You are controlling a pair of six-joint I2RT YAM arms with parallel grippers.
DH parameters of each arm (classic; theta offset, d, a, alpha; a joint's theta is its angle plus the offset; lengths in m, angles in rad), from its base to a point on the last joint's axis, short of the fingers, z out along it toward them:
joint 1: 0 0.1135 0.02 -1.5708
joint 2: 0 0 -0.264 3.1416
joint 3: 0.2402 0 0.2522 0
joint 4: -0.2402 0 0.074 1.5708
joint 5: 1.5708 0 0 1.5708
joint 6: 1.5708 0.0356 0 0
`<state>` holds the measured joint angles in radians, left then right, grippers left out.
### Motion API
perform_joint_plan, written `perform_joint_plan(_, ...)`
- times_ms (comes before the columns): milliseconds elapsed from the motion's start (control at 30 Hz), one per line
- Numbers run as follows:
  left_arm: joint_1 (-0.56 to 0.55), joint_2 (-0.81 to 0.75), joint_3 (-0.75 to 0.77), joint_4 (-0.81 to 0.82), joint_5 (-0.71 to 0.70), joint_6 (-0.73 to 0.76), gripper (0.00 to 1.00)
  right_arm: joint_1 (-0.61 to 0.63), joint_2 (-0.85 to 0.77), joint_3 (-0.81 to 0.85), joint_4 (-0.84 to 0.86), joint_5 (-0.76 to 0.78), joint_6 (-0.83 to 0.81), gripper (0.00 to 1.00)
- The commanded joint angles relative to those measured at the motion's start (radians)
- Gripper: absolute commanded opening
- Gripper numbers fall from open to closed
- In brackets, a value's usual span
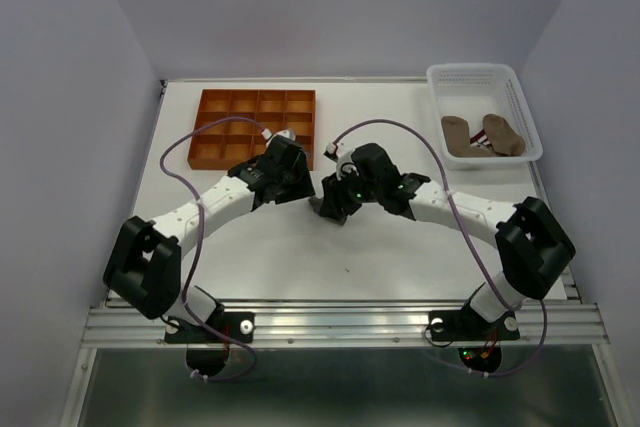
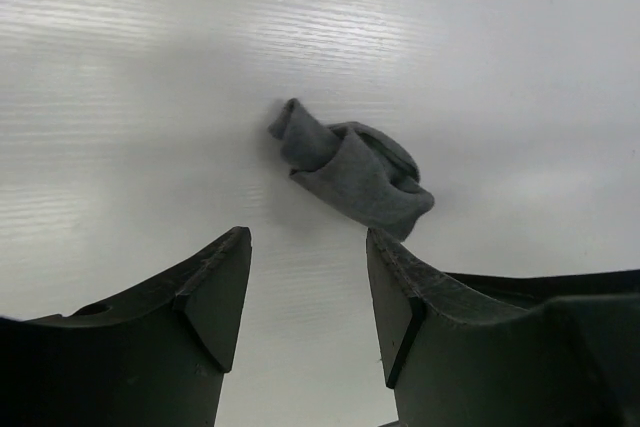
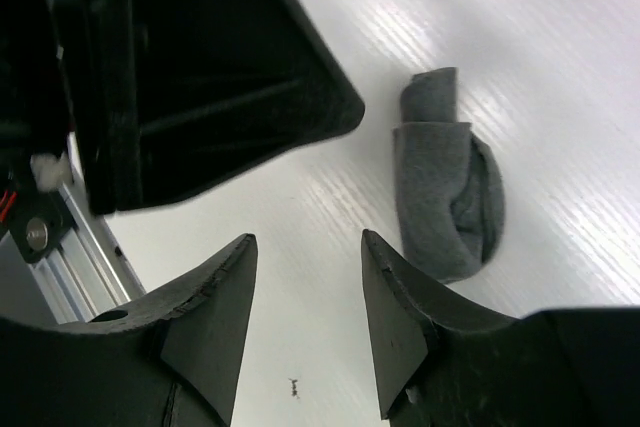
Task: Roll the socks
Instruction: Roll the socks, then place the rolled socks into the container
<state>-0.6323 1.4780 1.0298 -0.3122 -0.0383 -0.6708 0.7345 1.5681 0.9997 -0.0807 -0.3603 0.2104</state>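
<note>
sock: grey sock (image 2: pixel 350 172) lay bundled on the table (image 2: pixel 150 67), untouched, just ahead of both grippers | left gripper (image 2: pixel 308 247): jaws apart, empty | right gripper (image 3: pixel 308 252): jaws apart, empty | others: tan socks (image 1: pixel 485 135) in white basket (image 1: pixel 470 69) | risk: one end stuck out, so the unheld roll might spring open, or a fingertip might nudge it loose

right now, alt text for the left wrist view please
A loosely rolled grey sock lies on the white table, just beyond the left gripper. The gripper's two dark jaws stand open at the bottom of the frame, holding nothing and not touching the sock.
</note>
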Motion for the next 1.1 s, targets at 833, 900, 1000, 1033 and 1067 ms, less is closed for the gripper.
perform_joint_plan(833, 0.327, -0.318, -0.267, -0.051, -0.054, 0.027, 0.68, 0.075, 0.309, 0.229, -0.169, 0.305, -0.128, 0.52)
perform_joint_plan(900, 0.329, -0.314, -0.267, -0.05, -0.052, 0.027, 0.68, 0.075, 0.317, 0.234, -0.169, 0.293, -0.137, 0.52)
perform_joint_plan(1000, 0.33, -0.308, -0.269, -0.047, -0.048, 0.028, 0.68, 0.085, 0.342, 0.241, -0.171, 0.334, -0.146, 0.52)
perform_joint_plan(1033, 0.33, -0.309, -0.269, -0.045, -0.043, 0.028, 0.68, 0.085, 0.352, 0.244, -0.174, 0.352, -0.149, 0.52)
perform_joint_plan(1067, 0.33, -0.308, -0.269, -0.045, -0.041, 0.03, 0.68, 0.085, 0.357, 0.247, -0.174, 0.362, -0.154, 0.52)
